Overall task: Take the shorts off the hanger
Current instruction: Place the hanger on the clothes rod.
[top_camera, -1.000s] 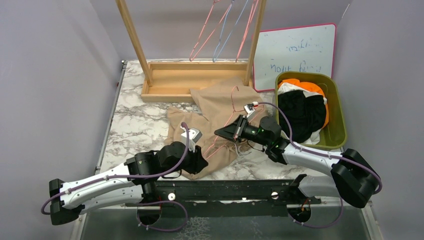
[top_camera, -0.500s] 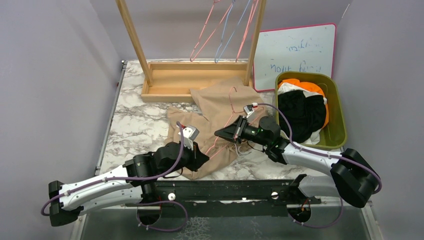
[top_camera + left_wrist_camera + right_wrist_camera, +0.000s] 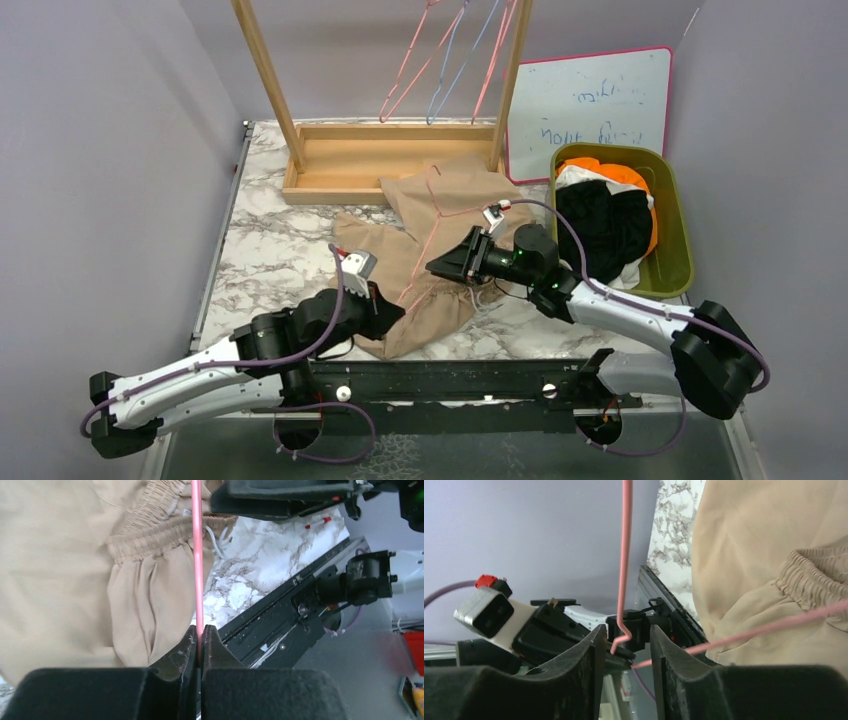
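The tan-beige shorts [image 3: 445,205] lie crumpled on the marble table, with a pink wire hanger [image 3: 432,232] held above them. My left gripper [image 3: 388,308] is shut on the lower end of the hanger wire [image 3: 198,555], beside the gathered waistband [image 3: 150,525]. My right gripper [image 3: 432,268] is open over the waistband; the hanger's bent end [image 3: 625,555] is beyond its fingers, which do not clamp it. The orange [image 3: 612,170], cream-white [image 3: 578,180] and black shorts [image 3: 600,228] lie in the green bin.
The green bin [image 3: 682,235] stands at the right. A wooden rack [image 3: 390,165] with several empty wire hangers [image 3: 440,60] stands at the back, and a whiteboard [image 3: 590,100] leans behind the bin. The black base rail [image 3: 450,385] runs along the near edge.
My left arm has drawn back to the left with the hanger wire in its grip. The hanger has moved left above the tan shorts. My right gripper has shifted slightly left.
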Available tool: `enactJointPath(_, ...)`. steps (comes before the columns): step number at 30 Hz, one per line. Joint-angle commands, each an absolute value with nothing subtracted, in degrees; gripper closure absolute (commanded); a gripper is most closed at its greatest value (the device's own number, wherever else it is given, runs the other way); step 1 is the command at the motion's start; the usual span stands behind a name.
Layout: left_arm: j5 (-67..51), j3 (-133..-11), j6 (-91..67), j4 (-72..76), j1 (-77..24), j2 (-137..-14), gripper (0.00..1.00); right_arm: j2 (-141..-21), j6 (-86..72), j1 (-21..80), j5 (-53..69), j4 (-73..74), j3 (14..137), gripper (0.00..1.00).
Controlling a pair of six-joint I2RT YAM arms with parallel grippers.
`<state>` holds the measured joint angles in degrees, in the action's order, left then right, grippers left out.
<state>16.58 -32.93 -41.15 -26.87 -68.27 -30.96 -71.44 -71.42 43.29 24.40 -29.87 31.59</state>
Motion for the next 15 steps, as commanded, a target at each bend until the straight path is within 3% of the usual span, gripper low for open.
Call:
enactJointPath(1,24.2,-35.6,-46.3,-33.3,-68.2,-26.6,1.0,-66.1,-64.9,43.3,20.4,-18.5,34.7,0.56)
enactJointPath(11,32.4,-40.5,-52.8,-46.9,-68.1,-25.3,1.0,-51.7,-59.2,43.3,1.1,1.6,35.9,0.31)
enactJointPath(15,37.5,-43.5,-50.1,-48.5,-68.2,-28.2,1.0,-48.1,-56.9,43.3,-3.3,5.2,35.6,0.25)
